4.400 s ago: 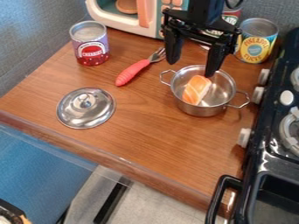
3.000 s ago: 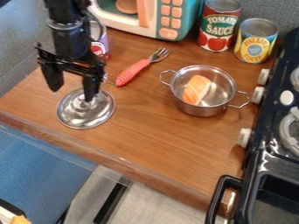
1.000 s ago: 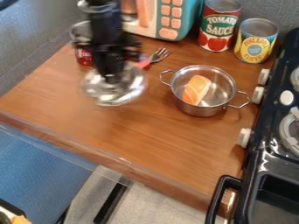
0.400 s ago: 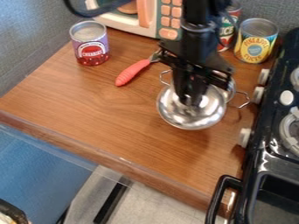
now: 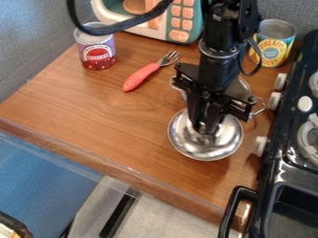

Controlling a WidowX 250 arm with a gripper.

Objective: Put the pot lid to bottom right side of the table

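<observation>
Gripper above table; fingers closed on top of lid. Pot partly hidden behind arm. Fork beside purple can.

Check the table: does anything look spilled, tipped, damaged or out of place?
Nothing stands out. The purple can and yellow can stand upright, the fork lies flat, and the gripper holds the lid; the pot is partly hidden.

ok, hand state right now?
Hand: closed on the pot lid, gripping it near its middle, in front of the pot.
</observation>
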